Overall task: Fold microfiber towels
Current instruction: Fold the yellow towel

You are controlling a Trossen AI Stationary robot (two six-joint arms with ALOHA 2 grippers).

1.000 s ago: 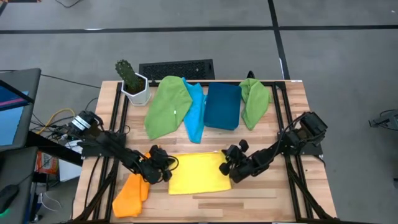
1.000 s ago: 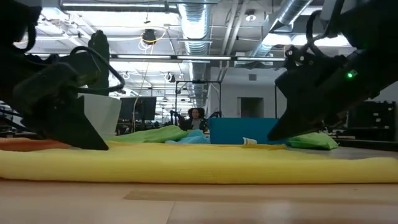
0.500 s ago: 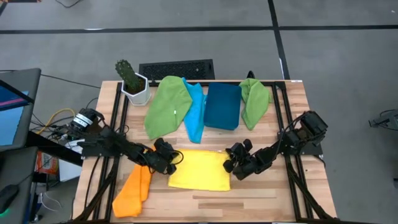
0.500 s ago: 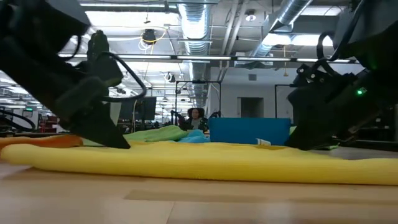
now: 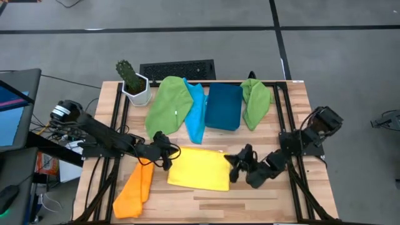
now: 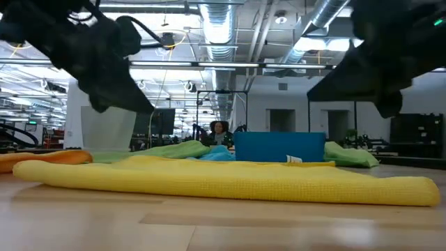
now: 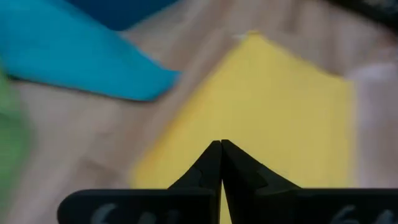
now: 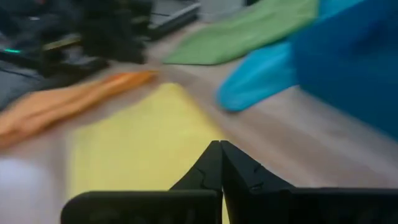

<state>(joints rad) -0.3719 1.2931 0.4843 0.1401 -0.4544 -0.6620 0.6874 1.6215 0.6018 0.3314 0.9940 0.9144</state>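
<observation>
A yellow towel [image 5: 199, 167] lies folded flat on the wooden table [image 5: 250, 194], near its front middle; it also shows in the low view [image 6: 223, 185]. My left gripper [image 5: 167, 156] is shut and empty above the towel's left edge. My right gripper [image 5: 234, 164] is shut and empty above its right edge. In the low view both grippers, left [image 6: 143, 104] and right [image 6: 317, 92], hang clear above the cloth. Each wrist view shows its own shut fingertips, left [image 7: 221, 146] and right [image 8: 221, 146], over yellow cloth.
An orange towel [image 5: 134, 190] lies at the front left. A green towel [image 5: 169, 106], a light blue towel [image 5: 197, 112], a dark blue bin [image 5: 224, 106] and another green towel [image 5: 256, 100] lie along the back. A potted cactus [image 5: 133, 82] stands far left, by a keyboard [image 5: 177, 69].
Both grippers, which were down on the yellow towel's left and right ends, have risen clear of it. The left gripper has gone toward the far edge. The towel has slid a little toward the far edge and lies flat.
</observation>
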